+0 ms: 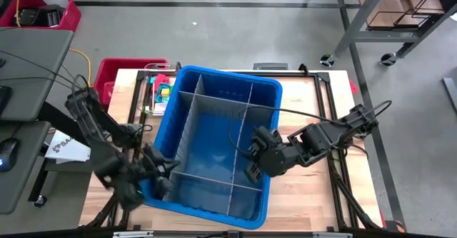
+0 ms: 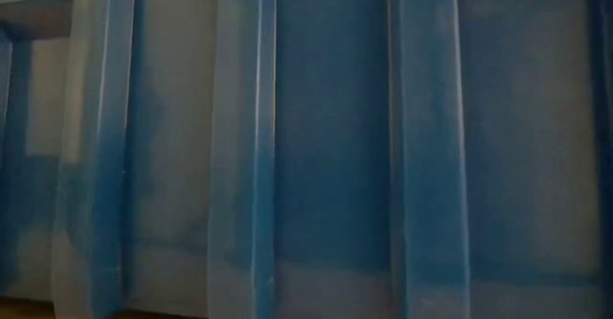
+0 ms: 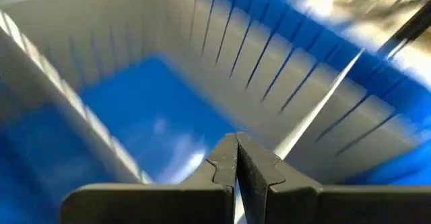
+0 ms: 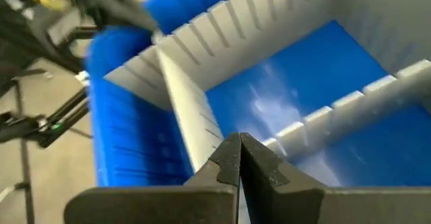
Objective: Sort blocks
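Blocks, small multicoloured toy cubes (image 1: 163, 91), lie outside the large blue plastic bin (image 1: 265, 89) at its 10 o'clock. Left gripper (image 1: 163, 186) at bin's 7 o'clock, jaws pressed together. Right gripper (image 1: 251, 168) over grey divider panels (image 1: 214, 106), jaws pressed together.

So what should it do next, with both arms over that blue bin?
Probably swing the left end effector toward the blocks lying beyond the blue bin, since both it and the right end effector are shut and empty, and the compartments look bare.
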Motion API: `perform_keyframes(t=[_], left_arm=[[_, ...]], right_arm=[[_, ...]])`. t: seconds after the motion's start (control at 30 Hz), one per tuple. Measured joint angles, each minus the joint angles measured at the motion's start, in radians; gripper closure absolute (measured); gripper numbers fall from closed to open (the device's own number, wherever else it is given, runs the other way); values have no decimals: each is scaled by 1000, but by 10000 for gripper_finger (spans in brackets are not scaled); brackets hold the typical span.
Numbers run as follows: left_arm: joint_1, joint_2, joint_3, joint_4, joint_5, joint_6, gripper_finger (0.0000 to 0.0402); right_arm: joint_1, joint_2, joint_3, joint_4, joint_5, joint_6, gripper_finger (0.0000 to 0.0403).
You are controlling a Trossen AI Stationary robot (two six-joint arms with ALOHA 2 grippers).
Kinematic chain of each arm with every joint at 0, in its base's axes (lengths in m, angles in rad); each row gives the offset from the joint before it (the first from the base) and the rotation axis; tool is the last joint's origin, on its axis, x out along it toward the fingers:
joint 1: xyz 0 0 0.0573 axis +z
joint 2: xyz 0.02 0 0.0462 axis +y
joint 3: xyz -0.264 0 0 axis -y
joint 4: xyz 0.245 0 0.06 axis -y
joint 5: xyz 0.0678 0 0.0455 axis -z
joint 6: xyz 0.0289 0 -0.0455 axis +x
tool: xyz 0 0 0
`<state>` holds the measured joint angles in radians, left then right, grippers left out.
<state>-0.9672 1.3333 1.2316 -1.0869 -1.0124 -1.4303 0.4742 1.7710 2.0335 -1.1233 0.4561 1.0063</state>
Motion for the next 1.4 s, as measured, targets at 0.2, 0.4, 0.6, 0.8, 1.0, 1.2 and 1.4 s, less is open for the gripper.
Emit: perform_keyframes(t=[0.2, 0.4, 0.6, 0.8, 1.0, 1.2, 1.4], left_arm=[[6, -116, 238, -133, -143, 310, 402], [21, -222, 308, -176, -170, 428, 402], [49, -274, 303, -205, -178, 442, 401], [93, -279, 303, -208, -169, 477, 402], [136, -280, 303, -212, -99, 485, 402], [168, -278, 303, -230, -46, 492, 402], [176, -278, 303, -229, -43, 491, 401]], right_arm=[[-9, 6, -4, 10, -143, 7, 403], [69, 19, -76, 142, -393, -77, 403], [187, 36, -160, 415, -475, -55, 403], [221, 105, -267, 676, -437, 38, 403], [206, 206, -218, 763, -452, -49, 403], [185, 257, -193, 685, -427, -46, 403], [168, 244, -181, 483, -377, -38, 403]])
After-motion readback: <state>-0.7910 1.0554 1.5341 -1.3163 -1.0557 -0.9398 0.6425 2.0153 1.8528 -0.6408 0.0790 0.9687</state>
